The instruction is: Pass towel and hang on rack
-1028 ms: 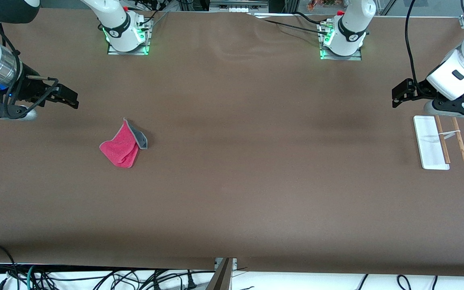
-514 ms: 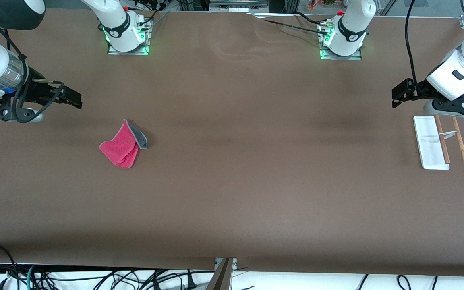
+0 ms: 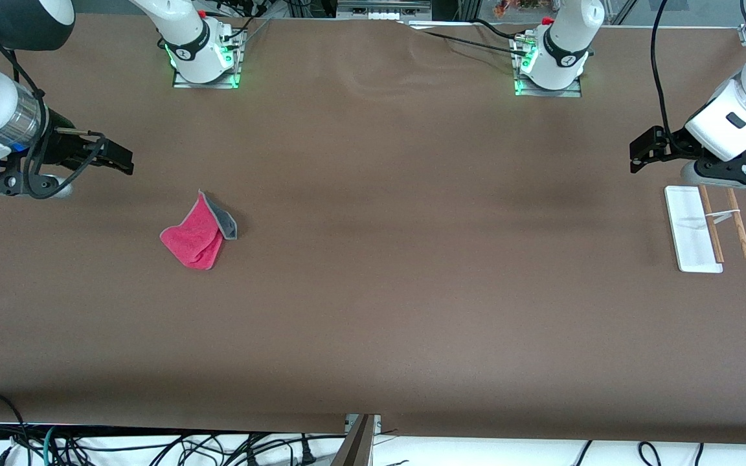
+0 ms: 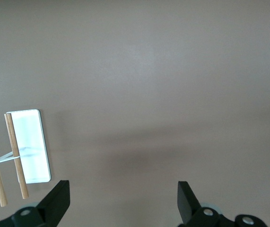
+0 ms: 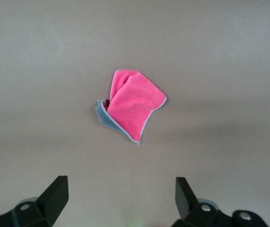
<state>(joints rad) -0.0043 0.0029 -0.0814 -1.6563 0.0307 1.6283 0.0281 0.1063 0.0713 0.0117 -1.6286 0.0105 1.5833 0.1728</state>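
Towel first: the small pink-red cloth with grey stitched edge point(image 3: 197, 233) lies crumpled on the brown table point(image 3: 373, 310) toward the right arm's end. The right claw point(image 3: 117, 162), spread wide and empty, hovers nearby; the left claw point(image 3: 638, 155), likewise wide, waits by the white-based wooden-rod rack point(image 3: 703, 226).

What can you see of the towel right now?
The towel is a small soft cloth, pink-red with a grey underside showing at a folded-over corner and a grey stitched edge. It lies crumpled and loosely folded, flat on the brown table toward the right arm's end. Nothing touches it but the table.
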